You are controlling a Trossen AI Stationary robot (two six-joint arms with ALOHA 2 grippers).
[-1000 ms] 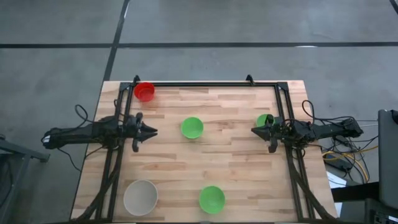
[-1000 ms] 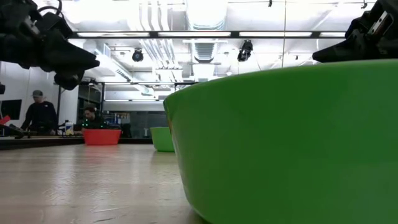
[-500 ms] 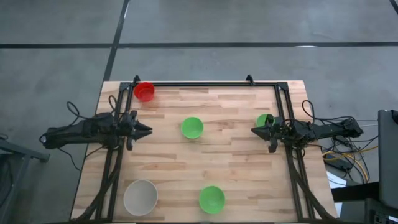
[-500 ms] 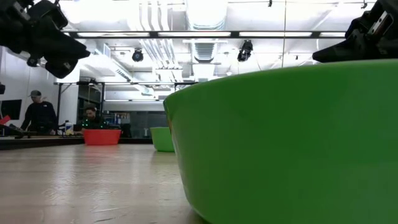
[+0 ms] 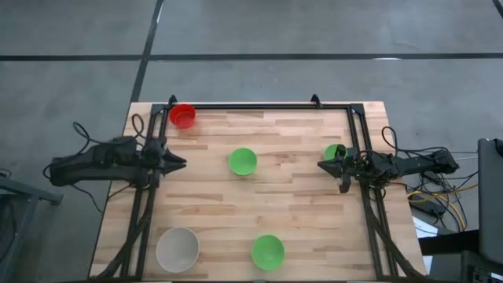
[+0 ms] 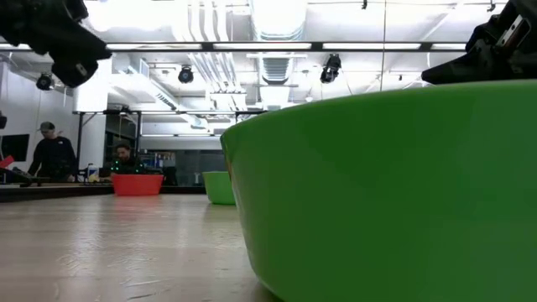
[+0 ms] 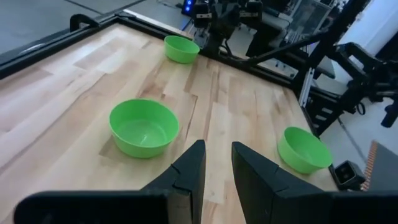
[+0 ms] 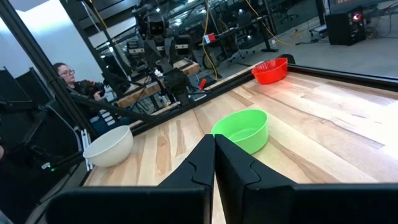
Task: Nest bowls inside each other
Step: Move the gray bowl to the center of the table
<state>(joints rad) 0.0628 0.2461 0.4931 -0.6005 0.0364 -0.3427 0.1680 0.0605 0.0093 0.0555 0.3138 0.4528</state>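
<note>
High view, table (image 5: 291,204): wooden top inside a dark frame, five bowls spread apart, none nested yet.
Whitish bowl (image 5: 178,248): largest of the set, near corner on the left arm's side, well apart from both grippers.
Middle green bowl (image 5: 243,161): lying between the two arms, nearer the left one.
Near green bowl (image 5: 268,251): near edge, just right of the whitish bowl's corner.
Far-side green bowl (image 5: 334,151): just beside the right gripper, partly hidden by it.
Red bowl (image 5: 182,115): far corner on the left side, apart from the rest.
Left gripper (image 5: 178,163): over the left edge of the table, tips pointing across toward the middle green bowl; fingers (image 7: 189,174) parted by a narrow gap, grasping nothing.
Right gripper (image 5: 324,166): hovering at the right edge, clenched tight with nothing between the fingers (image 8: 205,163).
Key relation: middle green bowl straight ahead of the left jaws and a little to one side in the left wrist view, clear table between; round, so no long axis to line up with.
Nearer arm, judged: left for the middle green bowl, red and whitish bowls; right for the bowl at its side.
Next move, judged: wider opening needed before a rim grasp.
</note>
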